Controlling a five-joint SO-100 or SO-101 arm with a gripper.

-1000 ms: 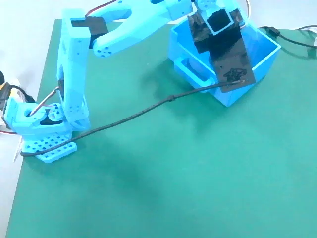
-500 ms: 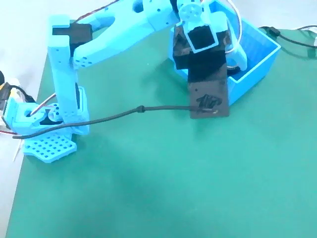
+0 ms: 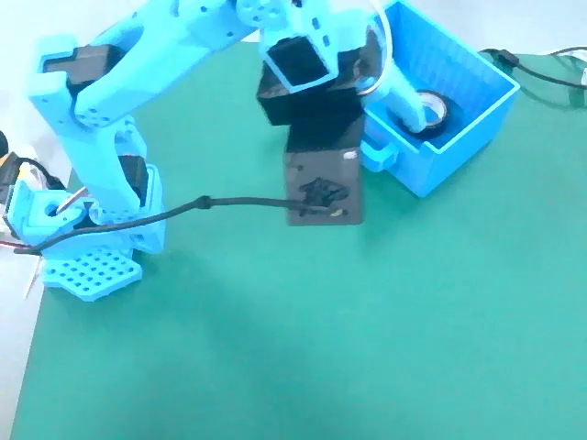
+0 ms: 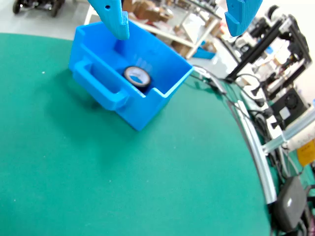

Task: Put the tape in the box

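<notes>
The blue ribbed box [image 3: 454, 156] stands at the upper right of the green mat, its loop handle [image 3: 381, 153] facing the arm. The black tape roll [image 3: 434, 112] with its pale core lies flat inside the box. In the wrist view the tape [image 4: 137, 76] rests on the floor of the box [image 4: 147, 105], behind the handle [image 4: 103, 91]. My gripper [image 4: 177, 17] is open and empty, with its two light-blue fingers wide apart above the box. In the fixed view the gripper [image 3: 404, 92] hangs over the box's near side, with one finger right beside the tape.
The arm's base [image 3: 92, 266] stands at the left edge of the green mat [image 3: 321, 348]. A black cable [image 3: 183, 211] runs from the base to the wrist camera block. More cables [image 3: 541, 69] lie beyond the box. A metal rail and wiring [image 4: 256, 157] edge the mat in the wrist view.
</notes>
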